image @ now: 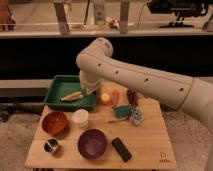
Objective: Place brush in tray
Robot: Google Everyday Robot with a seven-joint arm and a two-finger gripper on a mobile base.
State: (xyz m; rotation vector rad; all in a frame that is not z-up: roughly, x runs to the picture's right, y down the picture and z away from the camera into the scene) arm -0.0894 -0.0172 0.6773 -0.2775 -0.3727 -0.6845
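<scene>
The green tray [56,86] stands at the back left of the wooden table, with a pale yellowish object [72,95] lying in it. My gripper [89,91] hangs at the end of the white arm [130,75], right over the tray's right rim. The arm's wrist covers most of it. The brush does not show; it is hidden or out of view.
Right of the tray lie a pale round thing [105,98], an orange carrot [116,97], a dark red object [131,95], a green sponge [121,111], a thin brown stick [116,120] and a bluish crumpled thing [135,117]. In front: white cup [80,118], orange bowl [54,122], purple bowl [92,144], black block [121,149], small dark cup [51,146].
</scene>
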